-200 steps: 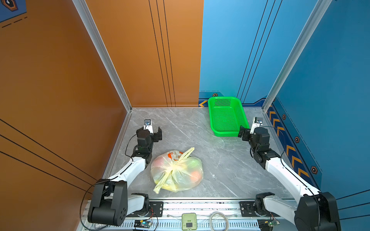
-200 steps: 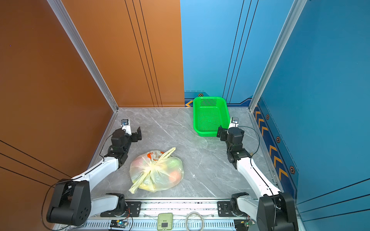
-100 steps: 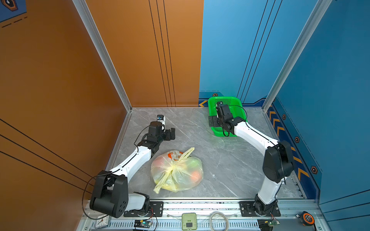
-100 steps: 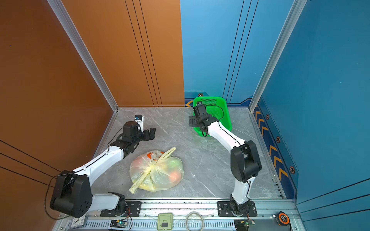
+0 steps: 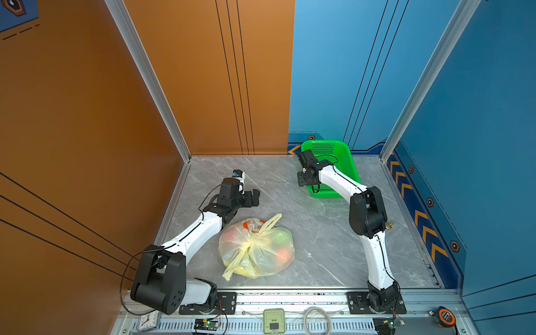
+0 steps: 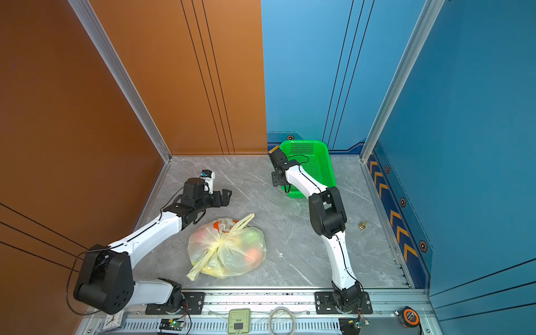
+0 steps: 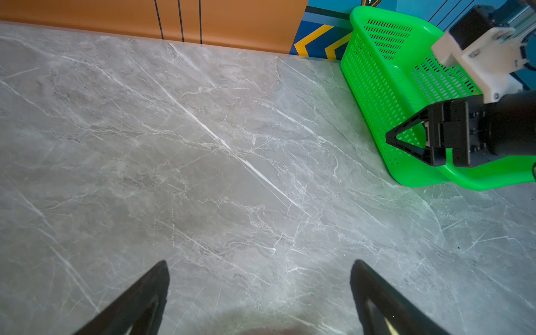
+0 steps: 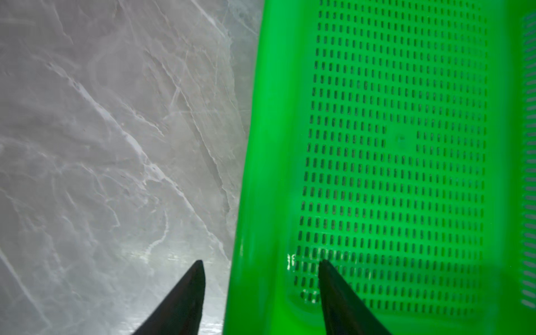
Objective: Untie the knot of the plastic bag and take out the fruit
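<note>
Grey bench point(image 5: 319, 232) carries green basket point(image 5: 345, 156) at far right and tied bag point(image 5: 261, 261) near front centre. Fruit point(image 5: 282, 255) inside bag, shapes blurred through plastic. Left hand point(image 5: 256, 197) hovers wide open just beyond bag, touching nothing. Right hand point(image 8: 261, 261) part open, jaws astride basket's left wall, no grip evident. Knot point(image 5: 255, 236) atop bag, ends splayed.

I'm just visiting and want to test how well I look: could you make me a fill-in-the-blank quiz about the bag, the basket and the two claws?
1. The fruit lies ____ the plastic bag, whose knot is tied.
2. The right gripper has one finger on each side of a wall of the ____ basket.
3. The left gripper, holding nothing, has its jaws ____.

Missing words: inside; green; open.
</note>
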Action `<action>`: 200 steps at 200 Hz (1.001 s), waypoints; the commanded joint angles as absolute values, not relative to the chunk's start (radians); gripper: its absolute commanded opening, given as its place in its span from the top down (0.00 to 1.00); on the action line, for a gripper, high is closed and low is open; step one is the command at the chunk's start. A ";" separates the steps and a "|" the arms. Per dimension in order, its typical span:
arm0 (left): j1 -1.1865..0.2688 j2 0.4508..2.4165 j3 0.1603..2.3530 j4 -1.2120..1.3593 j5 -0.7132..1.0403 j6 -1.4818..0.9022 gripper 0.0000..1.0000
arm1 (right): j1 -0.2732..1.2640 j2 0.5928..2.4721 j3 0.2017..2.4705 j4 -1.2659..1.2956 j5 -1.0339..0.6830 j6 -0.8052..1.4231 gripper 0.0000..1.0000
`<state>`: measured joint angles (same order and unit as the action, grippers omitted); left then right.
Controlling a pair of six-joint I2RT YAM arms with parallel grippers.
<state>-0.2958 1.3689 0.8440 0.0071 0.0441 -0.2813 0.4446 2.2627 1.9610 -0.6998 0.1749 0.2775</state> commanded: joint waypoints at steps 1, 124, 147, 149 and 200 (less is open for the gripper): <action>-0.305 1.389 0.879 -0.007 0.063 -0.287 0.02 | 0.430 2.255 1.987 -0.748 0.166 0.309 0.58; -0.314 1.434 0.922 -0.008 0.086 -0.260 0.02 | 0.294 2.081 1.688 -0.774 0.192 0.232 1.00; -0.316 1.441 0.930 -0.010 0.093 -0.258 0.02 | 0.249 2.043 1.638 -0.782 0.191 0.190 1.00; -0.316 1.442 0.932 -0.010 0.093 -0.257 0.02 | 0.246 2.041 1.636 -0.783 0.193 0.187 1.00; -0.320 1.462 0.960 -0.020 0.101 -0.255 0.02 | 0.152 1.988 1.548 -0.787 0.200 0.131 1.00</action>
<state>-0.3092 1.4517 0.9211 -0.0010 0.0799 -0.2768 0.1902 2.0190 1.5970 -0.7223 0.2066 0.1581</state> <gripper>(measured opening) 0.979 0.181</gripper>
